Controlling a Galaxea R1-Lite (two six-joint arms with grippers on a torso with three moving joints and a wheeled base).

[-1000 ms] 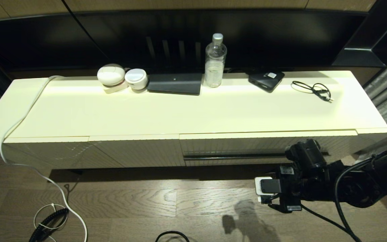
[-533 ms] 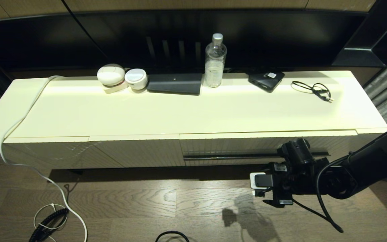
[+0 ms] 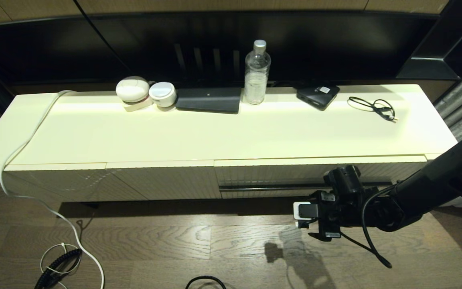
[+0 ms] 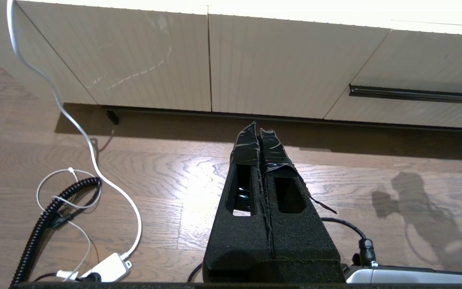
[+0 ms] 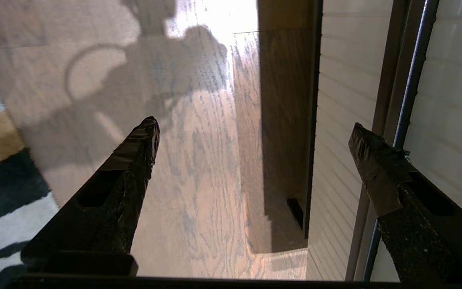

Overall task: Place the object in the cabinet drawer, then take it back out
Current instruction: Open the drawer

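Cream drawer (image 3: 319, 176) one, closed; one bottle (image 3: 257, 74); right pincer (image 5: 251, 132) open.

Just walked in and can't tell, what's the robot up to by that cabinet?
The right gripper, fingers wide open and empty, is low in front of the drawer, close to its dark handle slot. The drawer is shut. The left gripper is shut and parked above the floor. No umbrella shows in any view.
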